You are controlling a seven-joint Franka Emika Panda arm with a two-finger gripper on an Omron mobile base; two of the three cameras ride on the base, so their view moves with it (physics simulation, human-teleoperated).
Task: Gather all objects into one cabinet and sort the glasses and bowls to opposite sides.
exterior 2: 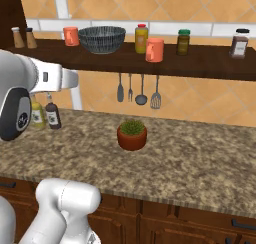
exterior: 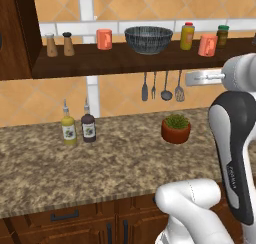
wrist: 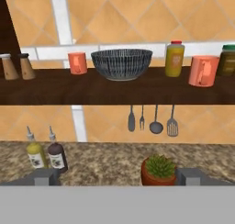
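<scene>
The long dark brown wall shelf (exterior: 125,60) is seen mounted against the orange tiled wall, above a speckled stone surface (exterior: 100,163). On the shelf, a wide dark grey ribbed bowl (exterior: 148,39) stands upright near the middle. A coral-orange cup (exterior: 104,39) is placed just to the left of the bowl, apart from it. A second coral-orange cup (exterior: 207,45) is found to the right of the bowl, nearer the shelf's front edge, between a yellow jar with a red lid (exterior: 187,36) and a dark jar with a green lid (exterior: 222,36). Two brown shakers (exterior: 59,44) are noted at the left end of the shelf. In the right base view a further dark jar with a black lid (exterior 2: 239,43) is observed further right along the shelf.

Four utensils (exterior: 162,86) are hung below the shelf. On the surface, a yellow bottle (exterior: 68,128) and a dark bottle (exterior: 88,125) stand side by side, and a terracotta pot with a green plant (exterior: 176,128) is set to their right, well apart.

The end effector (wrist: 118,176) is seen in the hand view with its two fingertips (wrist: 44,176) spread wide apart, released, nothing held between them. It is held well back from the shelf, facing it.
</scene>
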